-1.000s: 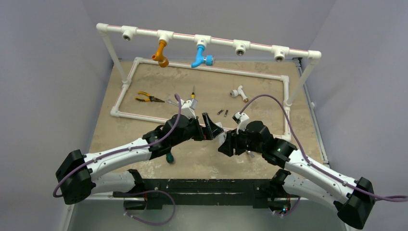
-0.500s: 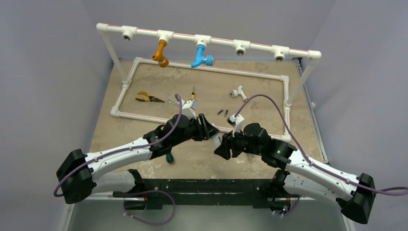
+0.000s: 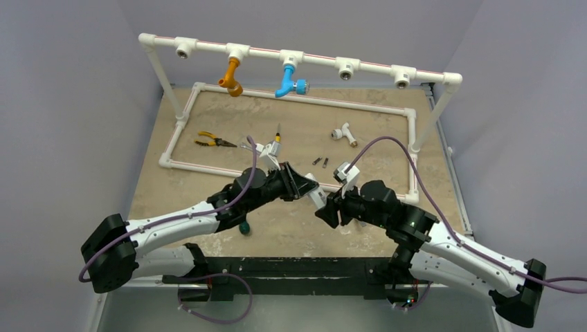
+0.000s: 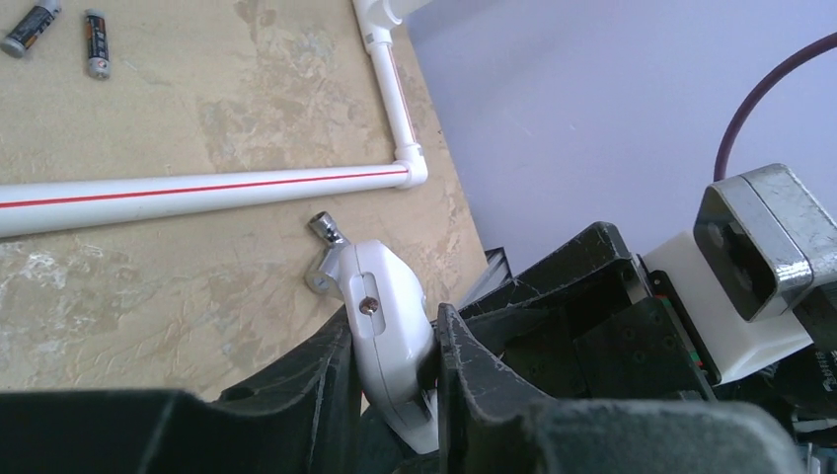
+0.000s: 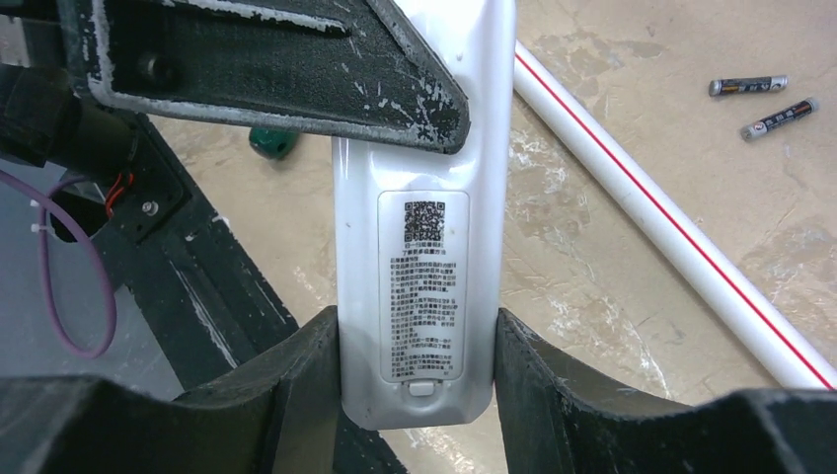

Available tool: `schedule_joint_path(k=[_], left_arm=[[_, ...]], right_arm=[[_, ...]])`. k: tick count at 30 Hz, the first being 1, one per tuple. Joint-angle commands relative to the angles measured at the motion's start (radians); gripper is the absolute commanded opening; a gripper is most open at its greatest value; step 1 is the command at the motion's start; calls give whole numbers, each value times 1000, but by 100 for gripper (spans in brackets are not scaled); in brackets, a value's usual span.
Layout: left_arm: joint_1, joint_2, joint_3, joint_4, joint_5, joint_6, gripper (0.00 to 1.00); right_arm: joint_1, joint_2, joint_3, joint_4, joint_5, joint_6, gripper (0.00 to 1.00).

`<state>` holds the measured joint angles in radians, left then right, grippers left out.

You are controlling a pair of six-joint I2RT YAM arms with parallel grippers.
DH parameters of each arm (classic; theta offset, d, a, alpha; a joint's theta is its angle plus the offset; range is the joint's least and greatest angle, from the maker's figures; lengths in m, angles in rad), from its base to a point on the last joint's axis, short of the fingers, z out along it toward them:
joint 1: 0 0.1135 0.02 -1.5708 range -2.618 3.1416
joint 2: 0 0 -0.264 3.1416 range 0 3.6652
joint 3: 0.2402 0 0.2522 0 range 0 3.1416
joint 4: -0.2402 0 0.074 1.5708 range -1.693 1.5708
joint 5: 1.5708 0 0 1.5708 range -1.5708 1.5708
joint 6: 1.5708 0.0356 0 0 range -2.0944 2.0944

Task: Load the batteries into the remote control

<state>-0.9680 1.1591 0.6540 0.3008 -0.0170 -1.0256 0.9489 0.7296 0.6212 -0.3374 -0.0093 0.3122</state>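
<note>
Remote control (image 5: 419, 247) in left pincer (image 4: 393, 341) and right pincer (image 5: 417, 351)

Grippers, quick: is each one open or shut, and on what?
Left gripper: closed on the remote control.
Right gripper: also closed on the remote control.

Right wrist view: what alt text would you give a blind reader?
A white remote control, QR-code label facing the camera, is gripped between the right arm's two black fingers, while the left arm's fingers clamp its far end. Two batteries lie on the tan table beyond a red-striped white pipe.
</note>
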Motion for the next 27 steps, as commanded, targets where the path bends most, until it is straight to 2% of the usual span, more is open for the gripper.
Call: schedule_joint_path(k=[1, 4, 10, 15, 22, 27], left_arm=[[-3, -29, -98, 240, 116, -12, 0], [-3, -43, -164, 388, 119, -32, 0], [-3, -61, -238, 559, 126, -18, 0], [-3, -59, -273, 677, 139, -5, 0], [-3, -59, -325, 821, 144, 5, 0], [-1, -64, -339, 849, 151, 12, 0]], right_arm=[[0, -54, 31, 94, 14, -23, 45], [-1, -86, 4, 135, -27, -12, 54], [-1, -139, -39, 177, -73, 17, 56], [-1, -164, -43, 183, -41, 74, 61], [0, -199, -85, 263, -72, 213, 61], [-1, -251, -98, 273, -80, 235, 60]])
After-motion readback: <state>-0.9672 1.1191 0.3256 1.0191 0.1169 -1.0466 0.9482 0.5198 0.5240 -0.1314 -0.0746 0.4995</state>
